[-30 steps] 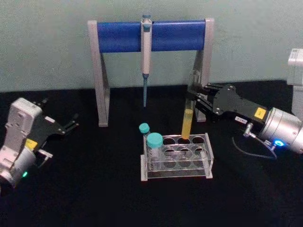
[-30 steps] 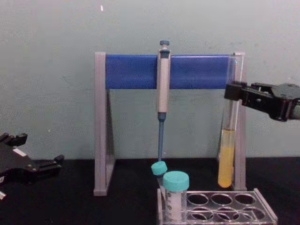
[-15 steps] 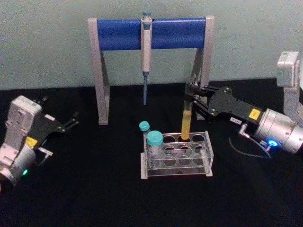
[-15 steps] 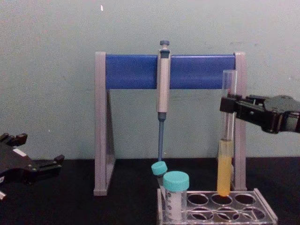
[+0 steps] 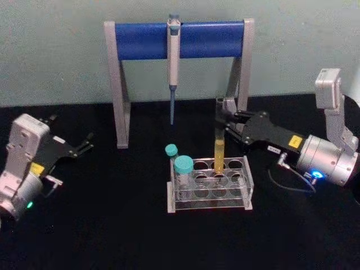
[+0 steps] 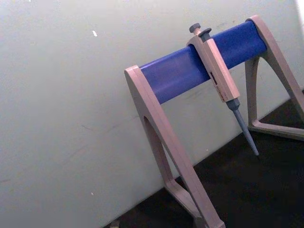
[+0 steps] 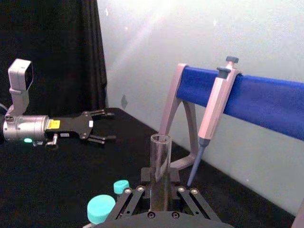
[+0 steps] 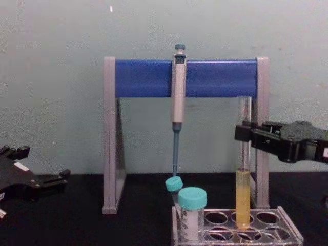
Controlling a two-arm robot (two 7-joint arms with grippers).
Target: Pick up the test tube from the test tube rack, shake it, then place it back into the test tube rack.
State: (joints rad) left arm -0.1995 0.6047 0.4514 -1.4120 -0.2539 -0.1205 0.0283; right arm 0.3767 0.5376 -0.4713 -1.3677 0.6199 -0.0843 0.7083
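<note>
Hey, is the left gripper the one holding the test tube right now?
No, the right gripper is clamped on the test tube, while the left gripper sits open far off to the left.

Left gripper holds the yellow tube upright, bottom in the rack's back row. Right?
No, the right gripper holds the test tube; the left gripper is parked, open, far left. The head view shows it. The rest stands.

Black linkage jaws, yellow labels (image 5: 293,142), silver-grey left arm (image 5: 19,152) lit green — right arm (image 5: 329,160) lit blue, thin cable (image 5: 275,180).
</note>
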